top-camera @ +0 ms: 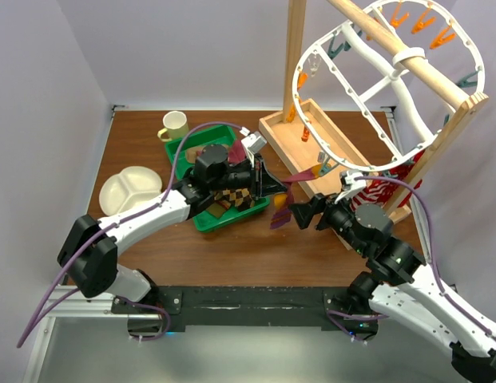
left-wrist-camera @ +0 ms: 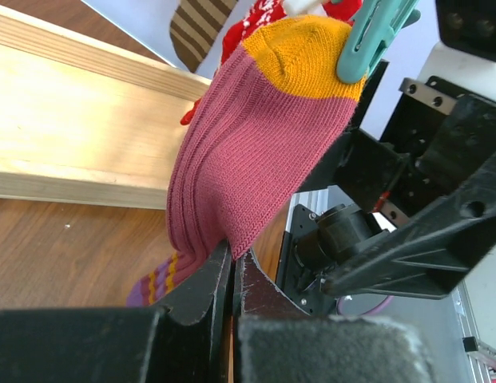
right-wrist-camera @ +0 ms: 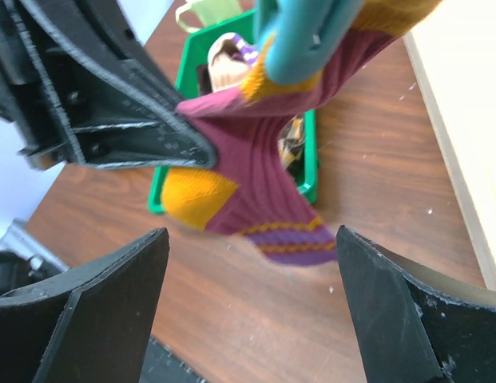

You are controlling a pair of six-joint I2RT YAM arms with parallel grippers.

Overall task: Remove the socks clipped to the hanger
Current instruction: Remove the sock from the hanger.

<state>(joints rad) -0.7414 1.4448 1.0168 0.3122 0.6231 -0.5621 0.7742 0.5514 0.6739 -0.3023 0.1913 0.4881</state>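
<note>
Fingers (left-wrist-camera: 204,283) of the left gripper (left-wrist-camera: 234,257) are pressed together on the lower part of a maroon sock (left-wrist-camera: 248,159), and the cloth is pinched between them. The sock runs up tight from this grip to a teal clip (left-wrist-camera: 371,40), which bites its yellow end. Just beside it hang a striped brown sock (left-wrist-camera: 196,28) and a red and white sock (left-wrist-camera: 263,16). The right gripper (right-wrist-camera: 251,275) faces the maroon sock with its fingers wide apart and holds nothing. The hanger (top-camera: 389,80) is above both grippers, on the wooden stand (left-wrist-camera: 72,136). A green tray (top-camera: 201,221) with more socks lies on the table (top-camera: 255,255) under the left arm.
</note>
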